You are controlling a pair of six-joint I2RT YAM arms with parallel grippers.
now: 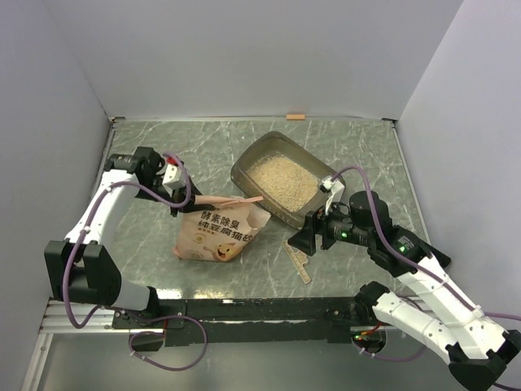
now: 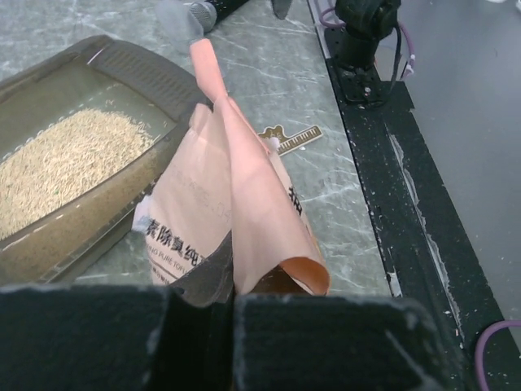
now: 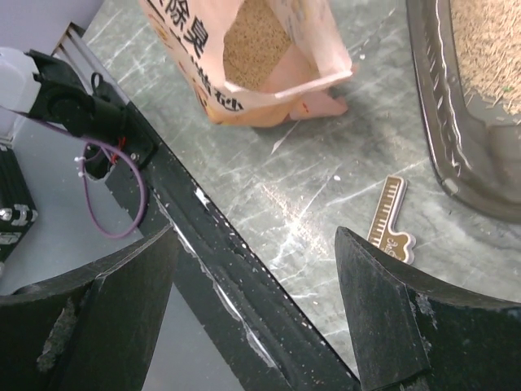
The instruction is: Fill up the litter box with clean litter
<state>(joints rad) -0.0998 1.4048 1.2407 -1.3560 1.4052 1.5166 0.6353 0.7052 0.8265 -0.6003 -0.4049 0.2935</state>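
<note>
Pale grey walls (image 1: 260, 57) close in three sides of a table (image 1: 163, 147) with a green-grey marbled top. A black rail (image 1: 269, 308) runs along the table's near edge, where the arms are bolted.

The box (image 1: 241, 175) sits right of centre, turned at an angle, with one corner pointing toward the right arm. A layer of beige litter (image 1: 283, 181) covers much of its floor, and bare dark floor shows along one wall in the left wrist view.

The bag (image 1: 218, 232) stands just left of the box's near-left wall. Its printed face is toward the arms and its mouth is pulled open. More litter shows inside it from the right wrist view. Whether the bag leans on the box wall or only stands beside it cannot be told.

The left gripper (image 1: 181, 195) is at the bag's upper left corner, above and left of the box. Its fingers (image 2: 326, 334) are clamped on the bag's top edge, which runs as a taut pink flap toward the box rim.

The right gripper (image 1: 305, 240) hovers high near the box's near corner. Its fingers (image 3: 383, 326) are spread wide with nothing between them, only table below, and the box lies beyond them.

A tan ruler-like strip (image 1: 298, 259) lies flat on the table between the bag and the right gripper. A small piece of orange tape (image 1: 295, 117) sits at the table's far edge.
</note>
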